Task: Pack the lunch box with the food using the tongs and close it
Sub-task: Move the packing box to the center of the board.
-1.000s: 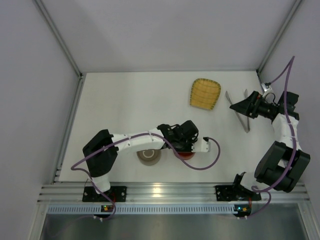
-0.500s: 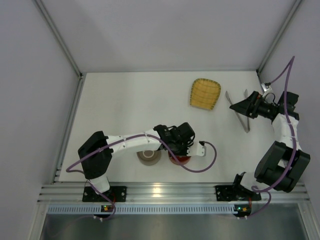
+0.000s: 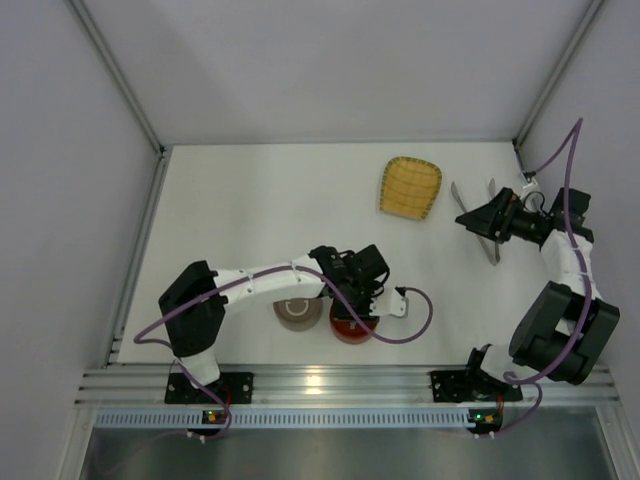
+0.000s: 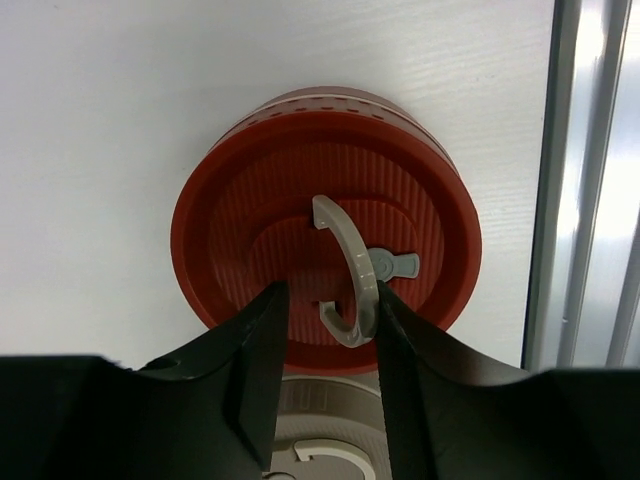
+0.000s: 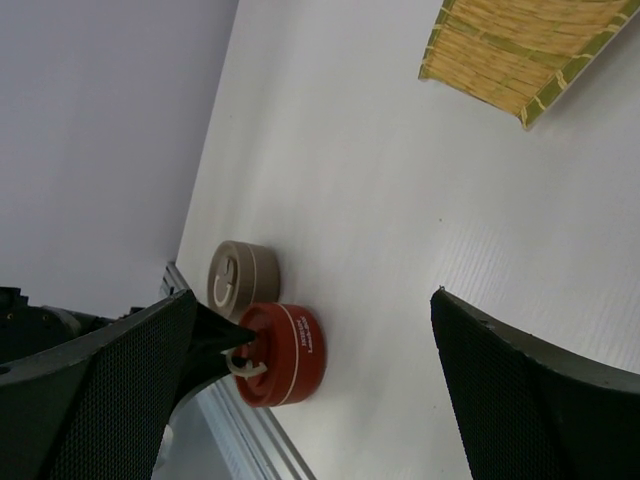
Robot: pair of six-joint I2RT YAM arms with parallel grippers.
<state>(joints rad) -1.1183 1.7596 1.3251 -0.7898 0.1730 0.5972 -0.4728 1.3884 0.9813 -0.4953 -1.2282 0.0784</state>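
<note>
You had the left gripper [image 4: 327, 295] low over the red tin [image 4: 250, 220], which stood at the near edge of the worktop [image 3: 250, 220], just beside the beige tin [image 3: 298, 313]. Its jaws stood narrowly parted astride the grey ring handle [image 4: 345, 262] on the lid; the ring lay against one finger and clear of the other, so I judged it not gripped. The right gripper [image 3: 468, 216] hung spread wide and empty above the tongs [image 3: 492, 250], which lay flat by the right edge. The yellow woven tray [image 3: 410, 188] sat towards the far right; no food could be made out in any view. Both tins carried their lids, so I judged the task at the opening step, with packing not begun. The next move called for opening the left jaws further and moving clear of the ring, leaving the red tin on the worktop.
</note>
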